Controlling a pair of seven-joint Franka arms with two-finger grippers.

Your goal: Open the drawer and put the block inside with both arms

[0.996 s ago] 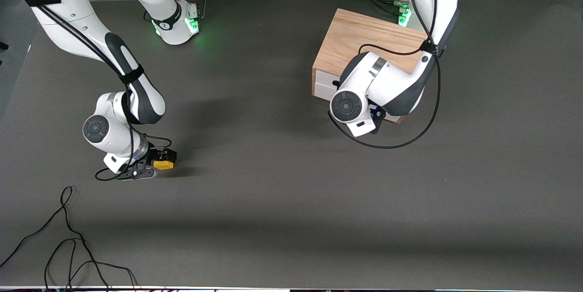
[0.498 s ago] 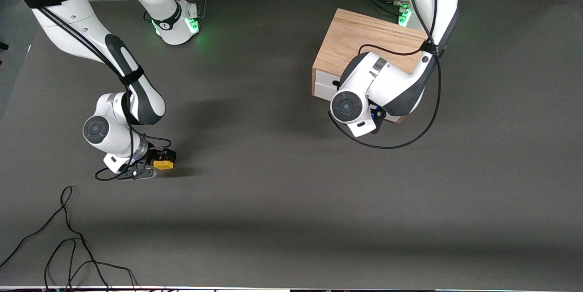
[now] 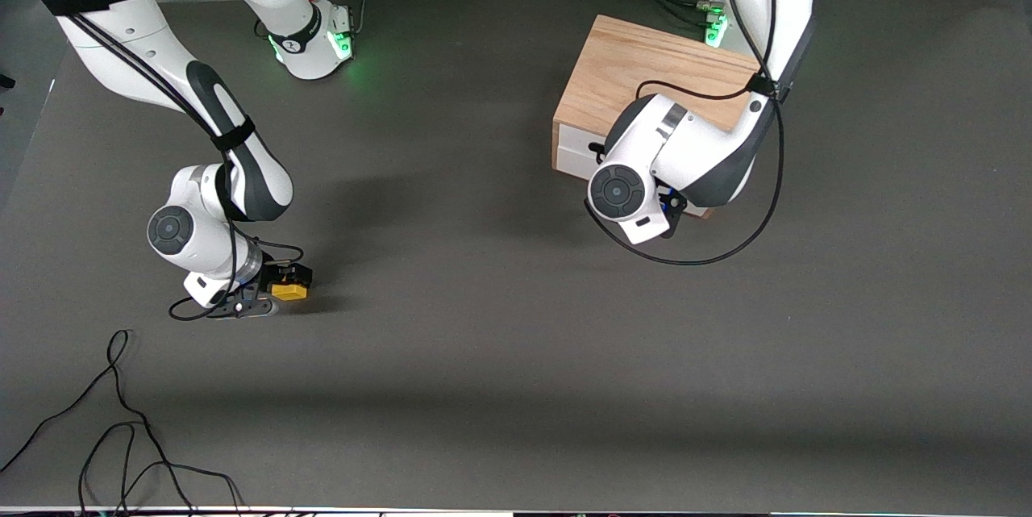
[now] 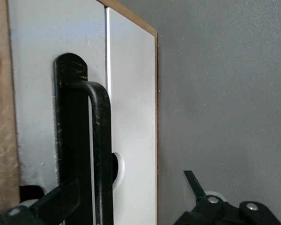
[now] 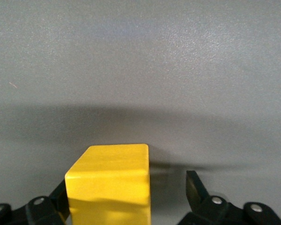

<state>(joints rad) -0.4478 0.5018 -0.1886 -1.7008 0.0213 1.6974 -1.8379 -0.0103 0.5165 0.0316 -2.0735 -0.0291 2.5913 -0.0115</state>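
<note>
Grey mat (image 3: 484, 356), closed drawer (image 3: 574, 152). Your right gripper (image 3: 284, 281) sits low at the right arm's end, fingers spread around the block (image 3: 289, 290), positioned to pinch. Your left gripper (image 4: 131, 201), spread, straddles the handle (image 4: 102, 154), ready to pull.

Arm shells: glossy white, rounded links on the right arm (image 3: 121, 33) and left arm (image 3: 758, 1).
Joints: dark grey bands; round dark end caps with ring markings at the wrists.
Cables: black, run along the links, held by black straps; one loops loose under the left wrist.
Bases: white, lit green.
Gripper fingers (image 5: 196, 187): black, wedge-tipped, with silver screws at the mounts.
</note>
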